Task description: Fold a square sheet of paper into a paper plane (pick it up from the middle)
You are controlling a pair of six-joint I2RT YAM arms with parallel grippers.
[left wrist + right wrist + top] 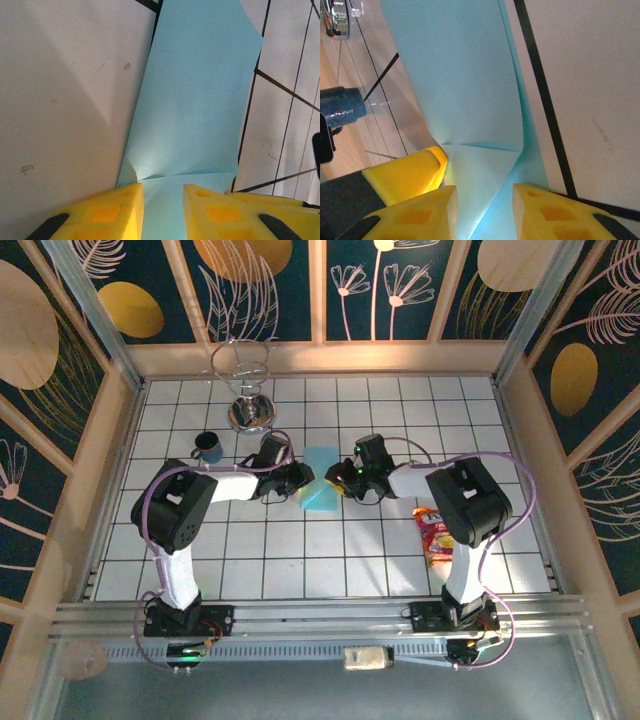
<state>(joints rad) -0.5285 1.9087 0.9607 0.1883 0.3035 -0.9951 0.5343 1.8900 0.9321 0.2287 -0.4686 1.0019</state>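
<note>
Starting on the left, we pass the blue mug (208, 447) on the table (300, 560) and reach the left gripper (298, 485). Its jaws are a little apart, and at the left wrist (163, 192) the paper runs into that gap with no clamp on it that we can see. In the middle lies the square sheet of paper (322, 468), partly folded, its long axis running away from the arm bases. A cross crease sits just beyond the left fingertips (195, 100). The right gripper (340, 480) faces it from the other side, jaws likewise narrowly apart (482, 195) over the sheet (465, 75). Both arms are equally near and flank it crosswise, so we judge the next fold takes both of them. The snack packet (436, 537) lies well apart on the right.
</note>
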